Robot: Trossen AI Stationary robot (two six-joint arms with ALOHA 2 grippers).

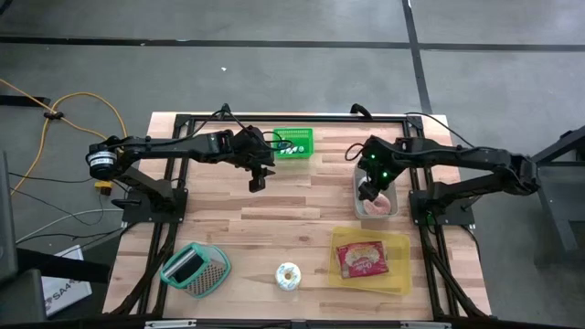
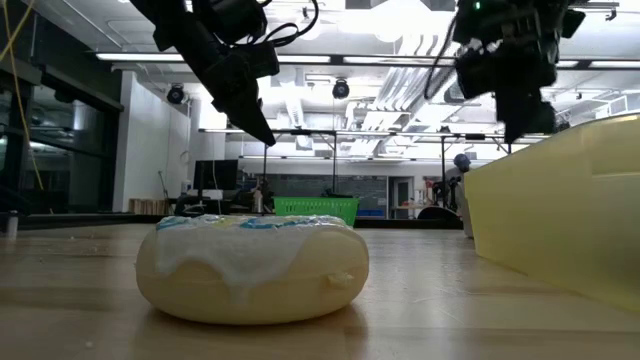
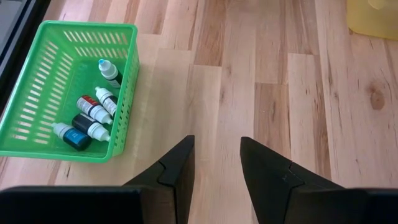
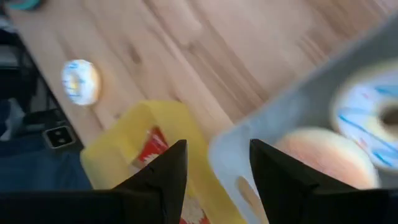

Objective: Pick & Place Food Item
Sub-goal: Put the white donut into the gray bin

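Doughnut (image 1: 288, 275) lay flat on the wooden surface (image 1: 302, 206) near the front edge, between a teal-rimmed basket (image 1: 195, 269) and a yellow bin (image 1: 402, 274). Round, pale yellow, white icing with blue flecks; hole faced straight up. In the low view the icing ran down its side (image 2: 252, 266). Round in plan, so no long axis could be told.

A clear tray (image 1: 376, 196) sat on the right side just behind the yellow bin. Right wrist view showed a second iced doughnut (image 4: 372, 116) and a pale orange bun (image 4: 323, 158) inside it. The yellow bin held a red packet (image 1: 363, 259).

Right tool (image 1: 369, 191) hung over the tray, fingers spread, pinching nothing. Left tool (image 1: 257, 181) hung over bare boards mid-surface, fingers spread, empty. A green basket (image 3: 65, 93) with small dropper bottles (image 3: 93, 112) stood at the back edge beside the left arm.
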